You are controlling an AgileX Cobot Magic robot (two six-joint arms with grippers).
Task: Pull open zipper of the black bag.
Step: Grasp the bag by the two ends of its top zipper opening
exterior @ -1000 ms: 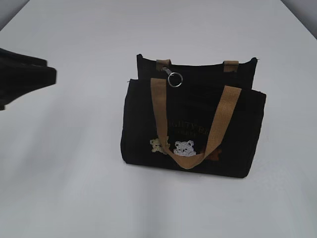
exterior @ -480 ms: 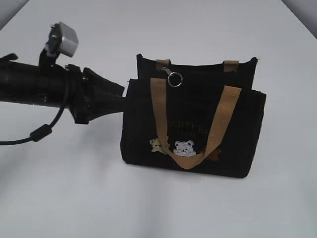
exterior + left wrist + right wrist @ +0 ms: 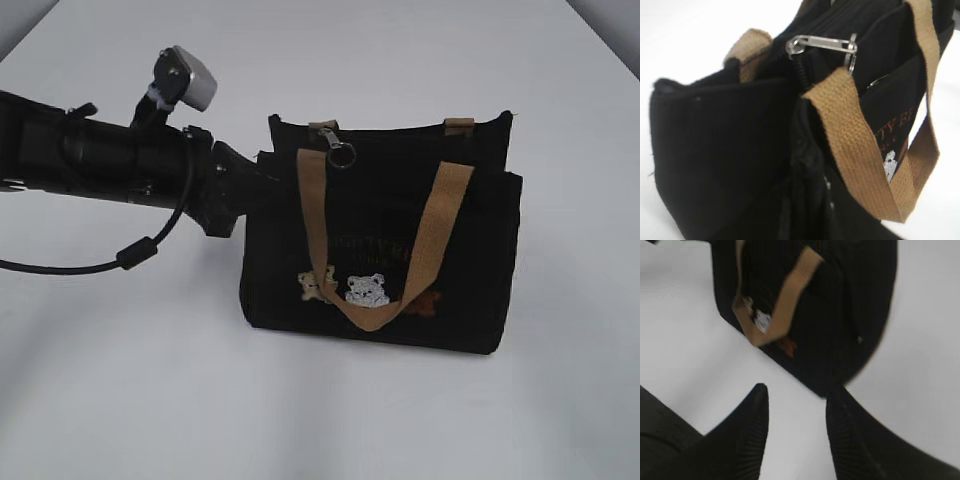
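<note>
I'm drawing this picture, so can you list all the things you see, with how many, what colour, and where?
black bag: one, black, standing upright in the middle of the table.
straps: two tan handles; the front one hangs down over the bag's front.
zipper: one, dark with a silver ring pull, at the top edge near the bag's left end.
bear patches: small, pale and brown, low on the bag's front.
table: one, white, under everything.
left claw: one, black, at the bag's left end.
right claw: one, black, open, over the table beside the bag.

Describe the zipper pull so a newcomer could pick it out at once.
Find the black bag standing on the white table. Along its top edge, near the left end just behind the front tan strap, hangs the ring pull. It is the only shiny silver metal there; everything around it is black fabric or tan webbing.
</note>
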